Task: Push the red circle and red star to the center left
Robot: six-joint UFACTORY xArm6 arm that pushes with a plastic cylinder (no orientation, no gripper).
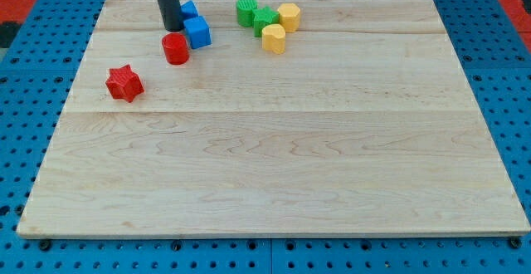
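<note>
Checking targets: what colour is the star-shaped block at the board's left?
Red: the red star-shaped block, clearest in the camera view.

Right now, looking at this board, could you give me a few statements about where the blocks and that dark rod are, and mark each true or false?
1. My tip is just above the red circle in the view. True.
2. The red star lies to the view's right of the red circle. False: it lies to its left and lower.
3. A blue block sits right beside the red circle. True.
4. The green blocks and yellow blocks sit near the view's bottom edge. False: they cluster near the top.
</note>
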